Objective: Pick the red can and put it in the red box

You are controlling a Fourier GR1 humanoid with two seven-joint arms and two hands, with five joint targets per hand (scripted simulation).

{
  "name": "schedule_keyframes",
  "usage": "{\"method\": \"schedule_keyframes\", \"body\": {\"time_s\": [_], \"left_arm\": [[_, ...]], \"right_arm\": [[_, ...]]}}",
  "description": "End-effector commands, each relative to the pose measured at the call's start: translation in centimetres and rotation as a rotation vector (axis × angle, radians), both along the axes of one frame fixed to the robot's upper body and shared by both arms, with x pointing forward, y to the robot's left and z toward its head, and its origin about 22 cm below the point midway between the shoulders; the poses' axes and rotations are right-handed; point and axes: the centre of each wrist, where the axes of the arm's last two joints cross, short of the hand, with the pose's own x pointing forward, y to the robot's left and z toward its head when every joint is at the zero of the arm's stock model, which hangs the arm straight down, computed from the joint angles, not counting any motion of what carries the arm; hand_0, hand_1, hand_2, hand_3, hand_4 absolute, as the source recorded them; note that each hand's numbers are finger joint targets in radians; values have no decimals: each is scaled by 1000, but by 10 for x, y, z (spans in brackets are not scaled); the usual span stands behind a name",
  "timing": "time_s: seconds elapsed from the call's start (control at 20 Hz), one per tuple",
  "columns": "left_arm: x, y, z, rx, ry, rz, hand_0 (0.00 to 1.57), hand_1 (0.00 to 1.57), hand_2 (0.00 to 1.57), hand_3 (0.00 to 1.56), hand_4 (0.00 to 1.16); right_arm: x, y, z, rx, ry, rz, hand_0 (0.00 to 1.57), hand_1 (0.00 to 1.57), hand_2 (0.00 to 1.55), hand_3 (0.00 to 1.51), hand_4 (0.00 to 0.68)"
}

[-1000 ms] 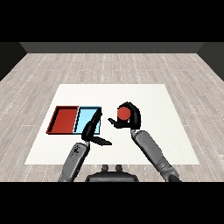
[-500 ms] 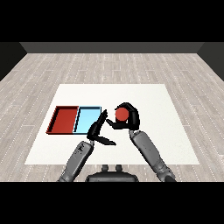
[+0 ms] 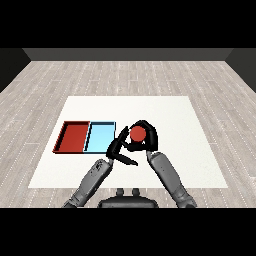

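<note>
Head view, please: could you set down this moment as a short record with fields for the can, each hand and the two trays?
red can: held above the table, right of the trays, not yet in either
right hand: fingers curled round the can
left hand: fingers straight, close beside the can on its left, holding nothing
red tray: leftmost on the white table, nothing in it
light blue tray: directly right of the red tray, edges touching, nothing in it
task state: can picked, not placed

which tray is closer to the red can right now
The light blue tray; it lies beside the red can, while the red tray sits farther left.
</note>
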Motion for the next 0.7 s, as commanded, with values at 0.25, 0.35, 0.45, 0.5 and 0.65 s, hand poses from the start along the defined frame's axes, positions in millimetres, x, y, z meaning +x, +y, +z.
{"method": "schedule_keyframes", "body": {"time_s": [0.25,0.35,0.45,0.5,0.65], "left_arm": [[0,-22,14,3,19,-13,0,0,0,0,0],[7,-12,6,-14,19,-31,0,0,0,0,0],[1,-19,0,-42,15,-40,0,0,0,0,0],[2,-19,17,-32,-10,-62,0,0,0,0,0],[5,-26,6,-30,-7,-54,0,0,0,0,0]], "right_arm": [[-10,24,9,-6,-17,47,1571,1571,1479,1412,629],[-12,8,18,15,-30,34,1571,1571,1480,1408,623],[-6,14,5,19,-30,54,1571,1571,1473,1401,631],[-18,34,7,19,-51,57,1571,1571,1478,1405,644],[0,22,20,25,-5,74,1571,1571,1485,1414,651]]}}
